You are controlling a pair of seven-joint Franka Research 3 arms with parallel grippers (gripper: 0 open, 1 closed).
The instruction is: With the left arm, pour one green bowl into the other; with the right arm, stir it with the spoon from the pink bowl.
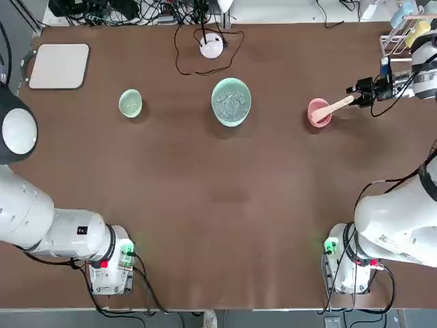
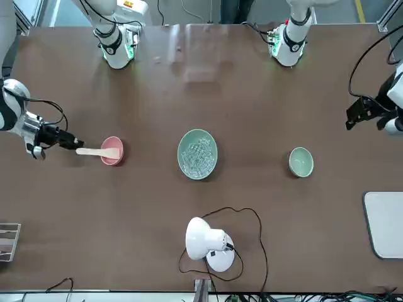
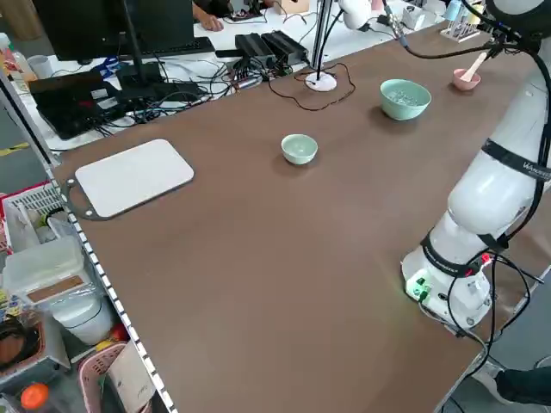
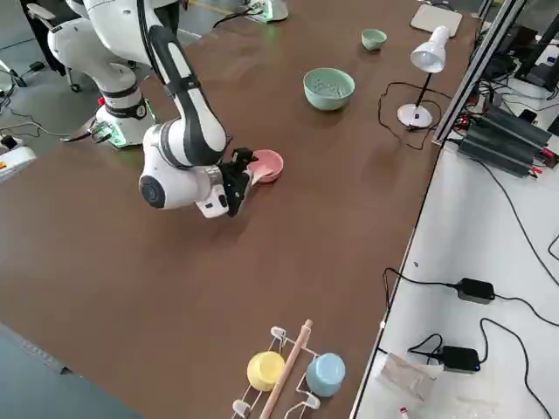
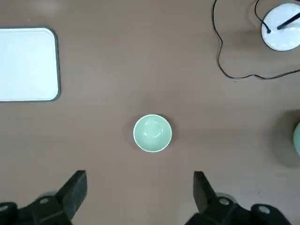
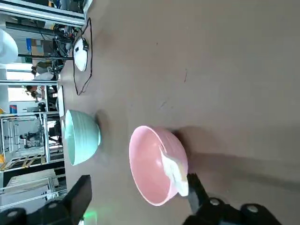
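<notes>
Right gripper (image 1: pixel 356 96) sitting spread around the spoon (image 1: pixel 333 107) handle beside the pink bowl (image 1: pixel 317 113), left gripper (image 5: pixel 140 194) hanging wide over the small green bowl (image 5: pixel 152 133), wide mint bowl (image 1: pixel 231 101) holding clear bits.

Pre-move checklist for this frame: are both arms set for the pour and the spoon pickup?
1. Left hand open above the small green bowl: ok.
2. Small green bowl upright, untouched: ok.
3. Large green bowl free to receive the pour: ok.
4. Spoon resting in the pink bowl, handle toward the right hand: ok.
5. Right hand at the spoon handle: ok; closed on it: no.
</notes>
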